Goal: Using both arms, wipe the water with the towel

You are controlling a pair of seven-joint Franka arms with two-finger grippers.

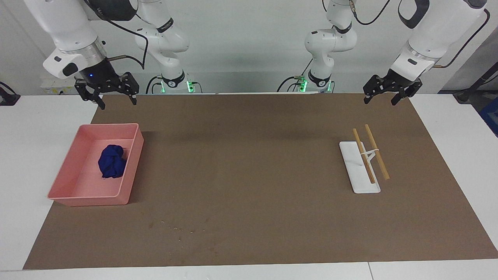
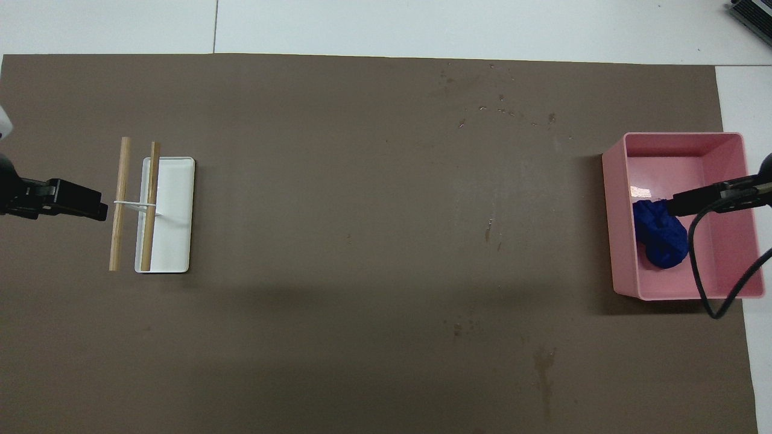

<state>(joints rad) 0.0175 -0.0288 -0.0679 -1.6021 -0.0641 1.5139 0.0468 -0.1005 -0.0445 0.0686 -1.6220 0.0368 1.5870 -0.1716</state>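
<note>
Towel (image 1: 112, 161) sits bunched in pink tray (image 1: 134, 155); both grippers (image 1: 107, 93) (image 1: 390, 92) hang spread, empty.

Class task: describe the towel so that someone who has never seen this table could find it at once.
Find the brown mat covering the table, then the pink tray at the right arm's end. The towel lies bunched inside it: a small deep-blue cloth, the only soft, blue thing there.
</note>
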